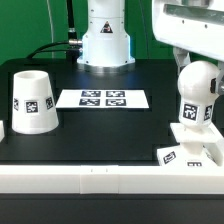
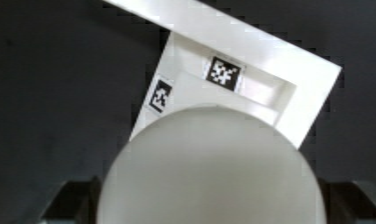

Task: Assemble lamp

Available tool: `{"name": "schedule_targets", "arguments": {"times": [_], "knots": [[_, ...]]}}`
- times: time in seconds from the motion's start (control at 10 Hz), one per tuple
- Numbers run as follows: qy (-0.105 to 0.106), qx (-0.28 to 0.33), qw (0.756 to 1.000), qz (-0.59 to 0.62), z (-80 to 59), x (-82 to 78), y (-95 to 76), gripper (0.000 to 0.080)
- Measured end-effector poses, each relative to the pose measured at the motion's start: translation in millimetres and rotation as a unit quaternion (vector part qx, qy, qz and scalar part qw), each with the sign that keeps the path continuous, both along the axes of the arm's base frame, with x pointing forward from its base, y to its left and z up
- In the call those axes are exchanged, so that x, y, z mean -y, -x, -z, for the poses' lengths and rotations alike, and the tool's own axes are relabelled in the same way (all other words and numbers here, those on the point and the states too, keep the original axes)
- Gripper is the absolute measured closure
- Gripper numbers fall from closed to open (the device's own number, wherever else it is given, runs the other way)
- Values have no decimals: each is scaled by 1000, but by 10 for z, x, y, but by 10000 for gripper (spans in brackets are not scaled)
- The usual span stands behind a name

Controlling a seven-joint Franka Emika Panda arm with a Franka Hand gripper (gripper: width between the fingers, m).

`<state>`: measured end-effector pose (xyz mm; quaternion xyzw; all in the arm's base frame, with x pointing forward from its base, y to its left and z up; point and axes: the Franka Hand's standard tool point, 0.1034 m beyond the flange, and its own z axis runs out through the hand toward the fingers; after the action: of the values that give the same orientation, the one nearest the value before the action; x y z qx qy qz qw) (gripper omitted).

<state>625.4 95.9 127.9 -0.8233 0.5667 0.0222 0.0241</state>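
Observation:
The white rounded bulb (image 1: 195, 98) hangs upright in my gripper (image 1: 197, 68), whose fingers are shut on its upper part. Its lower end is right over the flat square base (image 1: 186, 153), which lies at the front on the exterior view's right; I cannot tell whether they touch. In the wrist view the bulb (image 2: 211, 160) fills the foreground between the dark fingers (image 2: 69, 205), and the base (image 2: 256, 80) with two tags lies beyond it. My gripper (image 2: 211, 212) sits around the bulb there. The tapered shade (image 1: 33, 100) stands apart on the exterior view's left.
The marker board (image 1: 102, 98) lies flat in the middle of the black table. The robot pedestal (image 1: 105, 40) stands at the back. A white raised rim (image 1: 100, 180) runs along the front edge, close to the base.

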Motion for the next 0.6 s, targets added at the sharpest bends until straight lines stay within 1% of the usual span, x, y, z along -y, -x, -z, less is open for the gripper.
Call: {"name": "schedule_targets", "arguments": {"times": [0.1, 0.2, 0.3, 0.6], "knots": [[0, 1, 1000, -10, 3, -3, 1, 129], [0, 0, 999, -49, 8, -4, 14, 129], [0, -2, 996, -85, 14, -10, 34, 105], [-2, 11, 975, -221, 21, -26, 25, 100]]}}
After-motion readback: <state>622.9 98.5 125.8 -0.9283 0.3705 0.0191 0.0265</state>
